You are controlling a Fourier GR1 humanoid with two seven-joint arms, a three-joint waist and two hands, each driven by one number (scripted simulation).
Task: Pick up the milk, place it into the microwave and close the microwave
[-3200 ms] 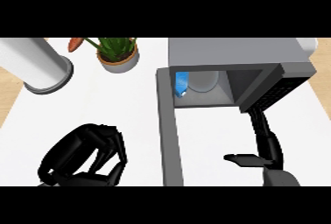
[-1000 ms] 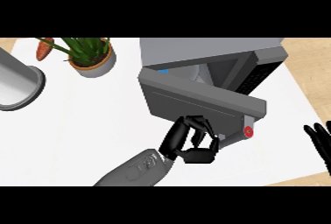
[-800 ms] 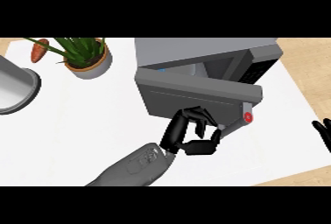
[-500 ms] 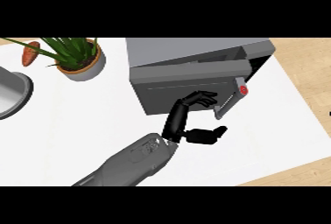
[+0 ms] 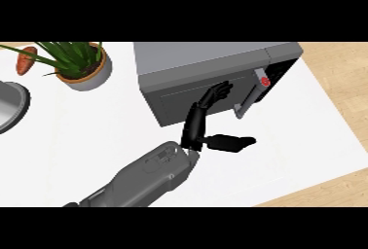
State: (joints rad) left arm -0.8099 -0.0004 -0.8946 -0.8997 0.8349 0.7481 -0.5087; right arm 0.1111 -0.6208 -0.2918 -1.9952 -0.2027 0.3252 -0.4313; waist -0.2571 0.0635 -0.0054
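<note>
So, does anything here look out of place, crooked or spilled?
Nothing is spilled or damaged. The microwave sits at an angle on the white counter, with its door closed or almost closed under the straight fingers of the left hand. The potted plant stands upright. The milk is not visible.

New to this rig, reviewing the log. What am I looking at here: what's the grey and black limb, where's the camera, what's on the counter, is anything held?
There is one current view, taken from the robot's head, looking steeply down at a white counter. The grey forearm coming in from the lower edge ends in the robot's left hand, black, with straight fingers laid against the microwave door. It holds nothing; it appears to be pushing the door, which looks nearly closed. The microwave is the grey box, with a handle and a red button at its right. At upper left stand a potted plant, something orange and the edge of a grey round object. No milk shows. The right hand is out of view.
</note>
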